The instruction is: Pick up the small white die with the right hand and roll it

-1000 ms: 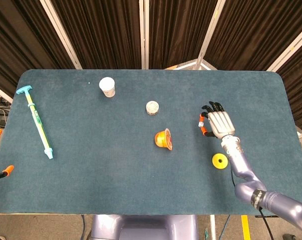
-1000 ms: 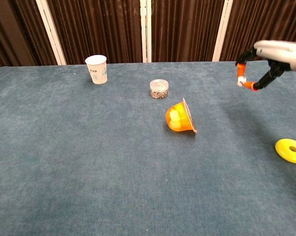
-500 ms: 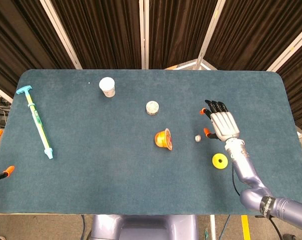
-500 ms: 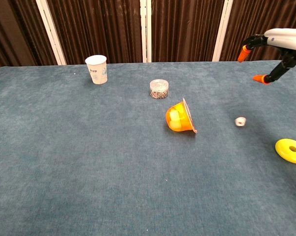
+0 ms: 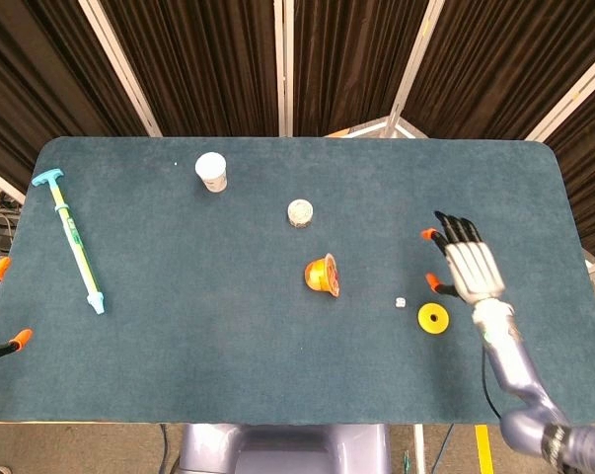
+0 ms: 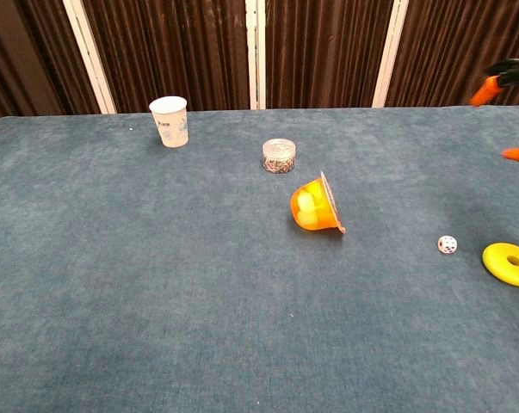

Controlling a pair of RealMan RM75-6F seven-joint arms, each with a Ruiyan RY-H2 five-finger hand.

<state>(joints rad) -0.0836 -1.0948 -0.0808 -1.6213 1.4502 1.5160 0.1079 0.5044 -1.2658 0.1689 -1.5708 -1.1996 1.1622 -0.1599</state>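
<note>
Right hand (image 5: 471,267) released, holding nothing, fingers (image 5: 459,229) spread and stretched toward 12 o'clock, back of the hand up in the head view, orange-tipped thumb (image 5: 440,286) splayed toward 9 o'clock. Raised above the worktop (image 5: 179,346), forearm (image 5: 509,360) running down toward 5 o'clock to the frame's lower right corner. In the chest view only two orange fingertips (image 6: 517,154) showing at the right edge, well above the surface.

Small white die (image 5: 400,302) lying free on the worktop at about 8 o'clock from the hand, apart from it, just beside the yellow ring (image 5: 433,317), at that ring's 10 o'clock in the head view. In the chest view the die (image 6: 447,245) resting flat, dots visible, a short gap left of the ring (image 6: 509,263).

Farther out at 9 o'clock from the die, orange cup (image 5: 322,275) tipped on its side. Small clear jar (image 5: 299,212) at 11 o'clock from that cup, white paper cup (image 5: 211,171) upright farther toward 10 o'clock. Long blue-green syringe (image 5: 76,243) lying at the far left of the worktop.

Left hand outside the chest view, showing at the far left edge of the head view
</note>
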